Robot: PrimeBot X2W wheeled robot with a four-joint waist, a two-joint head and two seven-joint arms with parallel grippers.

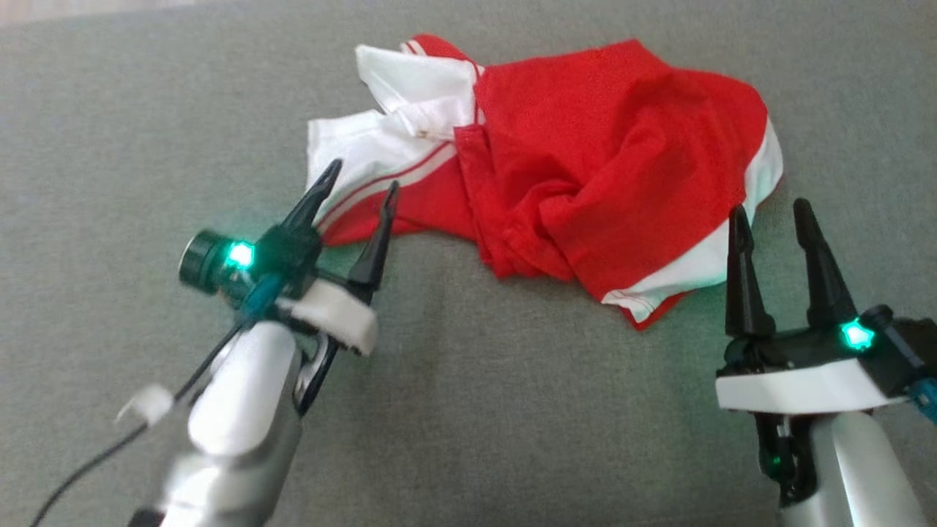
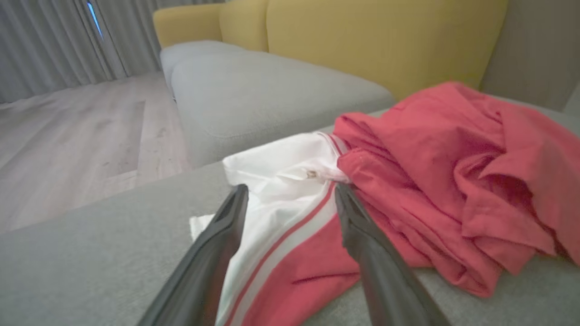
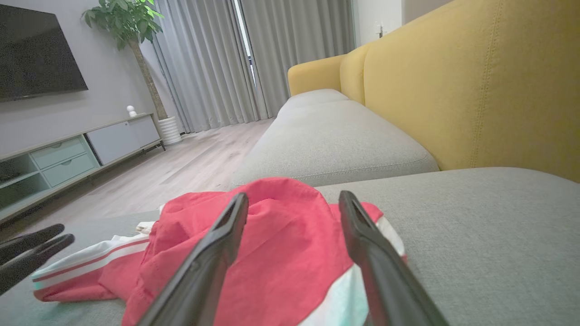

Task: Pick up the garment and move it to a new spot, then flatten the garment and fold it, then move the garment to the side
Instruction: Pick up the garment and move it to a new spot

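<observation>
On the grey sofa seat (image 1: 512, 410), a red and white garment (image 1: 585, 161) lies crumpled in a loose heap, toward the far side of the head view. The red part is bunched in deep folds on the robot's right. A white part with red stripes spreads flatter toward the left.

Left gripper (image 1: 365, 176): released, fingers spread, nothing held. The fingertips point at the white striped edge of the garment. In the left wrist view the striped cloth shows in the gap between the two fingers. Whether the tips touch the cloth cannot be told.

Right gripper (image 1: 770, 208): released, fingers apart, empty. It stands just beside the near right edge of the garment, where a white band runs along the hem. Contact with the cloth cannot be told.

Surroundings: a yellow backrest (image 3: 476, 90) rises behind the seat, and a second grey cushion (image 3: 331, 145) lies beyond the garment. Past the sofa are a wooden floor (image 2: 68, 136) and grey curtains (image 3: 204, 59). The right wrist view also shows a dark television (image 3: 36, 50), a potted plant (image 3: 127, 22) and a low cabinet (image 3: 68, 154) against the wall.
</observation>
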